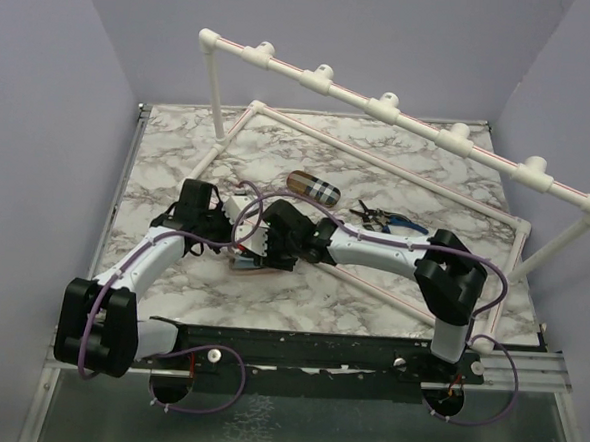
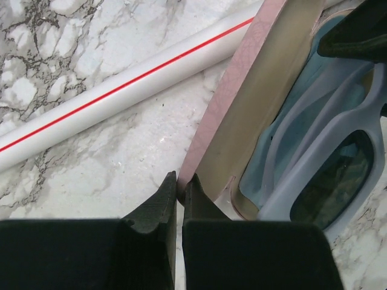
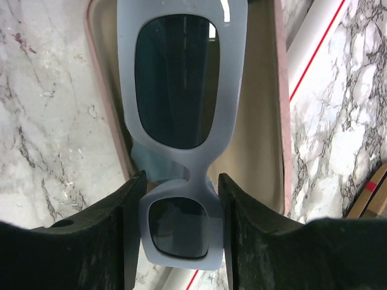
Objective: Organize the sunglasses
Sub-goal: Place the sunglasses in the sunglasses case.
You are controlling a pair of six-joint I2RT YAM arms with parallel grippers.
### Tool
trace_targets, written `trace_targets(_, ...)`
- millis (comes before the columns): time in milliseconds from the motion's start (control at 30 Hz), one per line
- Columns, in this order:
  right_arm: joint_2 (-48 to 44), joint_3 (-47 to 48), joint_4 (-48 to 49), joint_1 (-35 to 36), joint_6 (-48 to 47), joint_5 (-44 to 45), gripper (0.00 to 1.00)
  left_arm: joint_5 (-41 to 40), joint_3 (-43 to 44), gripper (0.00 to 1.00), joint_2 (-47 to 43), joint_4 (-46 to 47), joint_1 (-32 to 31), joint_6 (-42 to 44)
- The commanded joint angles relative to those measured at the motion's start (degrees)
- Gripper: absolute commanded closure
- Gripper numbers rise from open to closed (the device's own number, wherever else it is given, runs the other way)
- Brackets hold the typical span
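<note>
White-marbled desk (image 1: 290, 299), lilac walls (image 1: 41, 115). Open pink case (image 2: 224, 103) beside red-striped white pipe (image 2: 121, 90); left gripper (image 2: 180, 181) pinched on case's rim. Blue-framed sunglasses (image 3: 181, 158) over case's interior, clamped across one lens's rim by right gripper (image 3: 181, 176).

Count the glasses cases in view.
2. The open pink case, sunglasses partly inside, lies mid-table, left gripper pinching its edge; the closed brown plaid case lies behind it. More could be hidden under the arms.

Marble table (image 1: 178, 164) carries a white red-striped pipe frame (image 1: 379, 159). Plaid case (image 1: 312, 187) and pliers (image 1: 380, 219) lie inside it, near each other. Open pink case (image 2: 254, 103) lies outside, just beside the near pipe.
</note>
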Motion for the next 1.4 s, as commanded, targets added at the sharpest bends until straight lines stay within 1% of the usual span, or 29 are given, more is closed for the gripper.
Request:
trace_targets(0,3.3,1.24,1.39,0.1,1.66,3.95,1.0,0.35,-1.6,1.0,-1.64,2.56,-2.56,2.23)
trace_targets(167,6.33,3.02,0.75,0.15,0.88,5.56,1.0,-1.05,-1.65,1.0,-1.77,2.51,-2.97,2.99)
trace_targets(367,7.13,3.35,-1.66,0.17,0.03,4.48,0.99,-2.11,-1.89,1.0,-1.63,2.32,-3.46,3.69)
trace_targets(400,7.03,3.14,-1.7,0.17,-0.07,3.92,0.98,-1.86,-1.78,1.0,-1.62,2.31,-3.52,3.51)
trace_targets(533,6.77,3.08,-0.29,0.23,0.94,0.98,0.83,-2.89,-2.08,1.0,-1.36,3.64,-4.43,2.62)
trace_targets(600,7.09,3.98,-0.27,0.21,1.64,-0.46,0.77,-3.56,-2.58,1.0,-1.34,4.64,-4.59,2.11)
trace_targets(667,7.33,3.9,0.51,0.26,1.47,-1.14,0.75,-3.72,-2.83,1.0,-1.49,5.15,-4.73,1.52)
trace_targets(1000,10.3,6.97,-0.14,1.3,1.13,-1.13,0.7,-1.82,-2.0,1.0,-1.3,6.76,-5.21,-1.4)
trace_targets(1133,10.74,6.88,-0.02,1.29,1.26,-0.89,0.62,-2.12,-2.34,1.0,-1.3,6.73,-5.22,-1.06)
trace_targets(1233,11.34,8.3,0.1,1.42,1.93,-1.87,0.6,-1.21,-2.72,1.0,-1.2,7.32,-5.29,-1.82)
trace_targets(1367,12.17,10.21,-0.59,1.74,2.46,-2.29,0.53,-0.83,-3.1,1.0,-1.29,7.91,-5.3,-2.76)
